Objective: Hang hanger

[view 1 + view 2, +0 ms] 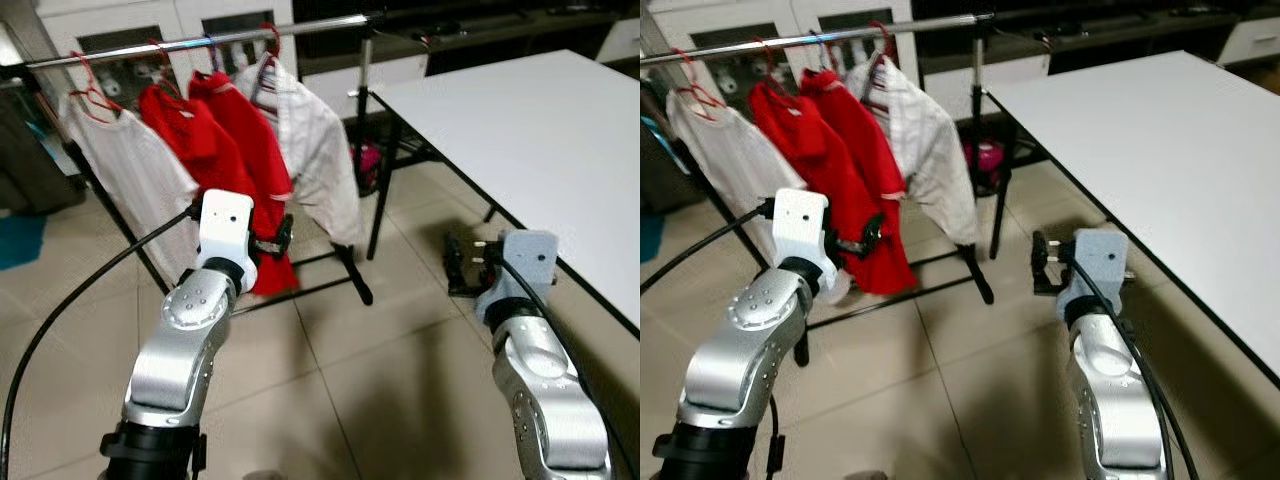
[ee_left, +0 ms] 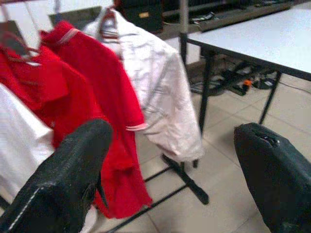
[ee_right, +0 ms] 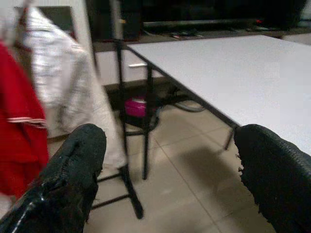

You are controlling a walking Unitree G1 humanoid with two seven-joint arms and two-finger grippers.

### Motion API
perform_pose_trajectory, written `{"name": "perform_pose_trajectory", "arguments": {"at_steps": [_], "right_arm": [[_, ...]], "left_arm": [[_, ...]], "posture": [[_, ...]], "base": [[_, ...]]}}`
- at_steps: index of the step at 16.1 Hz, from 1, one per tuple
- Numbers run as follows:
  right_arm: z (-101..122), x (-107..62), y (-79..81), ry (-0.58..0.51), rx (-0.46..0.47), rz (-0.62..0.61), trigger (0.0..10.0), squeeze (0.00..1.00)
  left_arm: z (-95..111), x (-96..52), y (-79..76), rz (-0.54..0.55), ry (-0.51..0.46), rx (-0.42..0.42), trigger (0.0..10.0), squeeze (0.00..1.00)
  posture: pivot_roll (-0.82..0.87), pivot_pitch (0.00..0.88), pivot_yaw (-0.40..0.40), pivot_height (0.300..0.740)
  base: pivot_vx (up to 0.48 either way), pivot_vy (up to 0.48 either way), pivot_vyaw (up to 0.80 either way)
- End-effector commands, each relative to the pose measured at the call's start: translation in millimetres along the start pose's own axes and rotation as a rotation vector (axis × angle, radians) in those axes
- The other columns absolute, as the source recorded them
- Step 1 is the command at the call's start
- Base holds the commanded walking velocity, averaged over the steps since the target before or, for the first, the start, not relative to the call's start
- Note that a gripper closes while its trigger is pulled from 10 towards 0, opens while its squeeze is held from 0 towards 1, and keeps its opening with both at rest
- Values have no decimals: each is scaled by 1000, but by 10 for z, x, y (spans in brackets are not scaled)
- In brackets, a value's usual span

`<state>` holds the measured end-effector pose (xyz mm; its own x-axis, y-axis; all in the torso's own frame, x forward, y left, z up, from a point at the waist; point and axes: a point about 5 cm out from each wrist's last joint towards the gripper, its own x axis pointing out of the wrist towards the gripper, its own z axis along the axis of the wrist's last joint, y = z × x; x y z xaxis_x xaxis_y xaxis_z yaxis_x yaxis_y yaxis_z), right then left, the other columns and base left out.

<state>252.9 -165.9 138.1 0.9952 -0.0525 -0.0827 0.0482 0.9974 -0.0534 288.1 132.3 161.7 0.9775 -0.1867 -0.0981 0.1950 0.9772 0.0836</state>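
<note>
Left eye view: we see a rail (image 1: pixel 200 40) crossing the upper left, carrying 4 shirts on hangers: a white shirt (image 1: pixel 125 165) outermost, 2 red shirts (image 1: pixel 225 140) in the middle, and a second white shirt (image 1: pixel 320 150) nearest the table (image 1: pixel 520 130). A red hanger (image 1: pixel 88 92) hooks over the rail above the outer white shirt. The left gripper (image 1: pixel 280 238) is raised just in front of the lower edge of the red shirts; we cannot tell from this view how far its fingers are parted. The right gripper (image 1: pixel 458 262) is held beside the table's edge, over the tiled floor (image 1: pixel 350 380).

Right eye view: we see the same layout, with the rack's black foot (image 1: pixel 975 275) resting on the floor between the 2 arms.

Left wrist view: we see the 2 fingers (image 2: pixel 63 184) spread wide with nothing between them; the red and white shirts hang beyond the gap.

Right wrist view: we see the fingers (image 3: pixel 73 179) likewise spread wide and holding nothing, with the table and a pink object (image 3: pixel 136 107) under it beyond.
</note>
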Motion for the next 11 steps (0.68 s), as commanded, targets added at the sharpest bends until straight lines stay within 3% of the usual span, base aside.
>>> {"name": "perform_pose_trajectory", "arguments": {"at_steps": [1,7,11], "right_arm": [[52,-1,81,-22,23,46,10000,0],[72,28,88,-43,14,50,10000,0],[34,29,109,-35,15,32,10000,0]], "left_arm": [[14,-16,84,28,-7,11,10000,1000],[36,17,70,34,-21,5,10000,1000],[49,18,69,36,-32,9,10000,1000]], "posture": [[29,46,44,740],[29,27,40,740],[35,23,44,740]], "base": [[285,0,800],[285,0,800],[285,0,0]]}}
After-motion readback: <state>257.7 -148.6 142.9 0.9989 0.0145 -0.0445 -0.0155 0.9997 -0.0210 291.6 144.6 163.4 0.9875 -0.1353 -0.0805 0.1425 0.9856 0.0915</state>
